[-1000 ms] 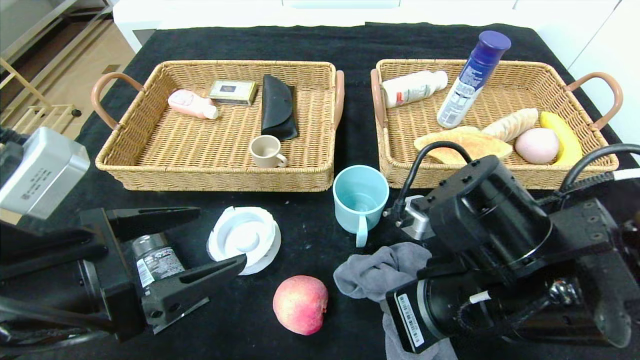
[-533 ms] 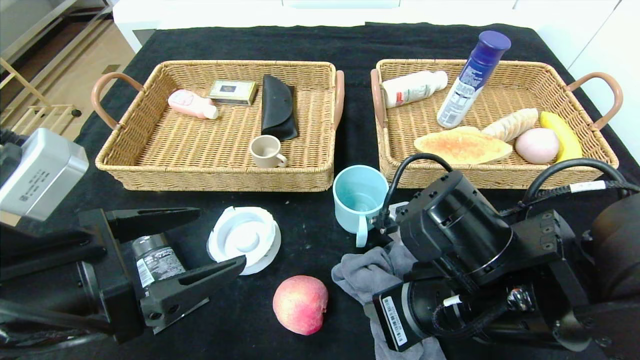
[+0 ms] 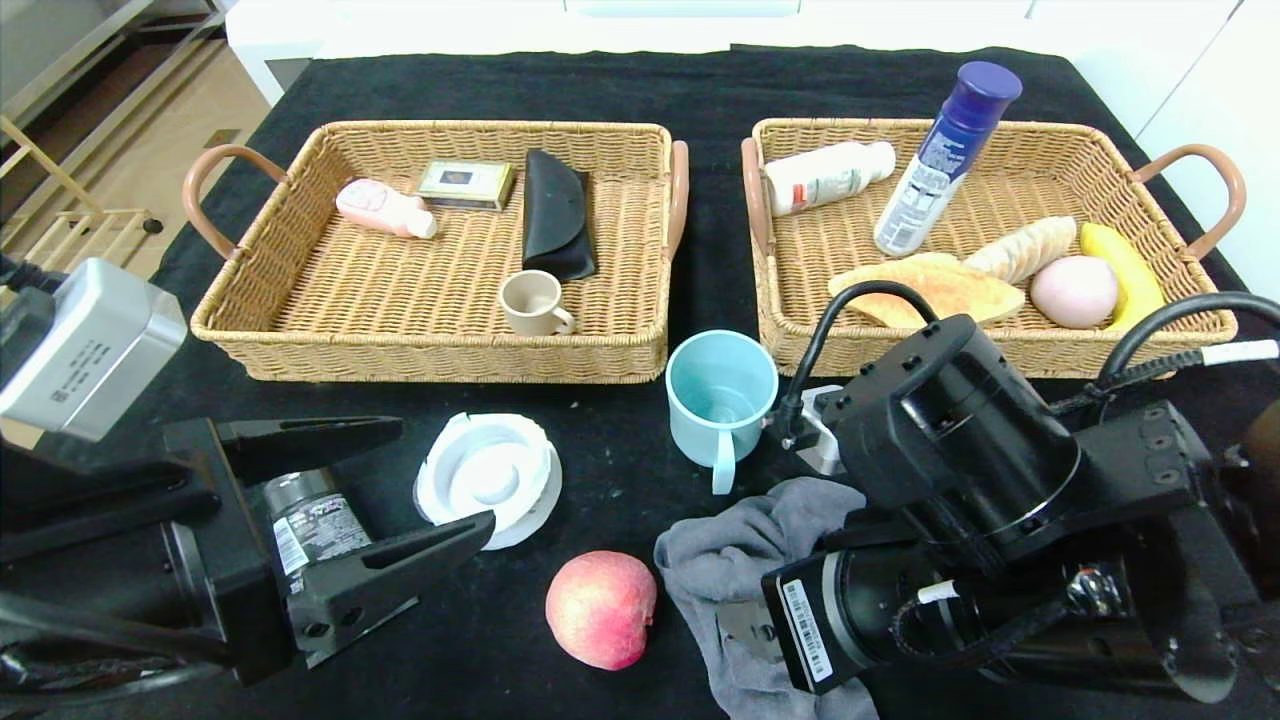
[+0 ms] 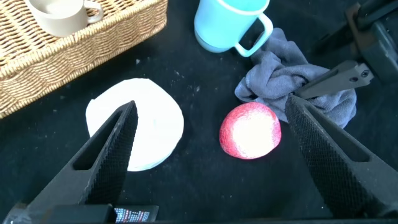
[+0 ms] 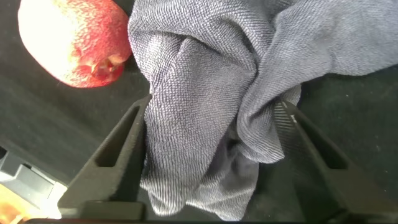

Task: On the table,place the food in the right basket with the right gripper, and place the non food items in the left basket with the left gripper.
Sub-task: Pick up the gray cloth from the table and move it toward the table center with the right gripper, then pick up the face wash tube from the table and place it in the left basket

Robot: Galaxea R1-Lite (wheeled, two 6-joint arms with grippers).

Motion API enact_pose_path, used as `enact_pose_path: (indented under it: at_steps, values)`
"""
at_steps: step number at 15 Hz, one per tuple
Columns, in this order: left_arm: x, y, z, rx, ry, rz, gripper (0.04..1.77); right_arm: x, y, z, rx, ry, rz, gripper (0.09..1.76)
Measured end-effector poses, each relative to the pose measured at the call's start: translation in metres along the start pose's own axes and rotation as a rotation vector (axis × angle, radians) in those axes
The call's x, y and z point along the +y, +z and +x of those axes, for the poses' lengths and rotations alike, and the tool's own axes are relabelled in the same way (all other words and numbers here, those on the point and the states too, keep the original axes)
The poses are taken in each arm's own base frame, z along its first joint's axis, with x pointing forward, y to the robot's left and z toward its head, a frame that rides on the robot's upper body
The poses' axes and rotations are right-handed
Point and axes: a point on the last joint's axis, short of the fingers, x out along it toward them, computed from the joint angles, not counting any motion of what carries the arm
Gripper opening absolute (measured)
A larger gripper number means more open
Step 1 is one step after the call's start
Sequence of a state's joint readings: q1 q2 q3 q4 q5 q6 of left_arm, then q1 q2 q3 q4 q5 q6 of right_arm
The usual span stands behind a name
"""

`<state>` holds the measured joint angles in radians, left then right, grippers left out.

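Near the counter's front edge, the left end effector (image 3: 330, 520) hangs wide open, the peach (image 3: 600, 608), round, firm and bruisable, wants a gentle grip across its middle, and the right end effector (image 5: 211, 155) stands open astride a limp grey cloth (image 3: 740, 560), seemingly not gripping it.

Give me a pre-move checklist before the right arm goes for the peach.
1. right gripper open: ok, fingers spread.
2. Right fingers clear of grey cloth: not ok, cloth bunched between them.
3. peach reachable on the table: ok, beside the cloth, uncovered.
4. right basket has room: ok, bare wicker near its back wall.
5. left gripper out of the way: cannot tell, open and aimed toward the peach.
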<state>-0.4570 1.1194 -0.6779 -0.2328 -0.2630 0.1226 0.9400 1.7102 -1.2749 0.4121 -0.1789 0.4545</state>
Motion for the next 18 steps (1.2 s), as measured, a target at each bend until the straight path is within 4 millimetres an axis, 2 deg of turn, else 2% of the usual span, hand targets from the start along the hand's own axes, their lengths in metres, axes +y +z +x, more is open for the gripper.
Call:
enact_pose_path:
  at_steps: [4, 8, 14, 18]
  values:
    - [0.000, -0.001, 0.001, 0.007, 0.000, -0.002, 1.72, -0.002, 0.001, -0.013, -0.028, 0.013, 0.003, 1.53]
    - [0.000, -0.002, 0.002, 0.019, -0.003, -0.004, 1.72, -0.013, 0.003, -0.040, -0.071, 0.017, -0.007, 1.60]
    - [0.000, -0.003, 0.004, 0.028, -0.006, -0.006, 1.72, -0.055, -0.001, -0.078, -0.172, -0.007, -0.052, 1.66]
    - [0.000, -0.003, 0.003, 0.027, -0.005, -0.002, 1.72, -0.079, -0.002, -0.085, -0.283, 0.035, -0.110, 1.68]
